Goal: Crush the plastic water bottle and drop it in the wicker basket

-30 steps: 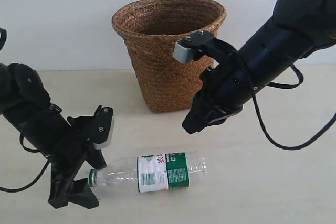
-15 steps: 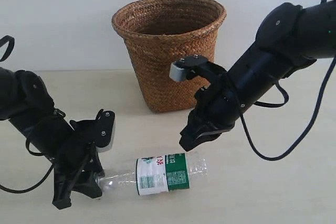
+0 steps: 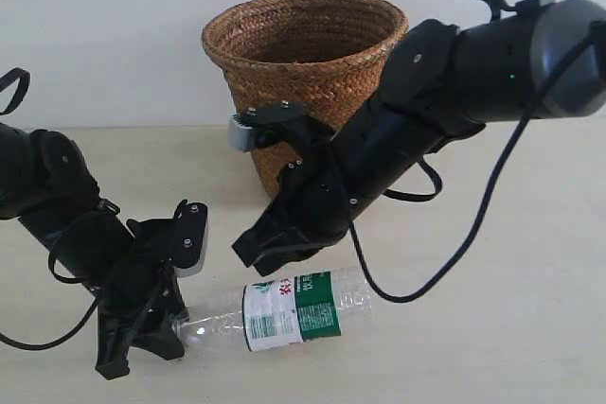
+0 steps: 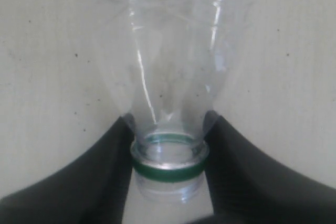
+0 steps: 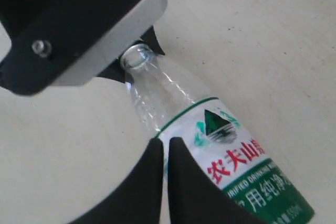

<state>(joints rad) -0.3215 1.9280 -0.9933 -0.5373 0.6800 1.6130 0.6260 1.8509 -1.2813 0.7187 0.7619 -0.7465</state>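
The plastic water bottle point(image 3: 289, 314) lies on its side on the table, clear, with a green-and-white label. My left gripper point(image 3: 176, 326) is shut on its neck; in the left wrist view both jaws press the neck at the green cap ring point(image 4: 168, 169), and no cap shows on the mouth. My right gripper point(image 3: 249, 253) hovers just above the label's neck-side end, with its black fingers point(image 5: 181, 182) shut on nothing over the label's edge point(image 5: 231, 156). The wicker basket point(image 3: 275, 78) stands upright behind, partly covered by the right arm.
The beige table point(image 3: 502, 328) runs back to a white wall behind the basket. The right arm point(image 3: 426, 111) slants across the basket's front and trails black cables. The left gripper's housing point(image 5: 79, 30) sits close to the right gripper, by the bottle's mouth.
The right arm swung left and down across the basket's front; its gripper now sits over the label's neck-side end. The left gripper closed on the bottle's neck, and the bottle stayed about in place.
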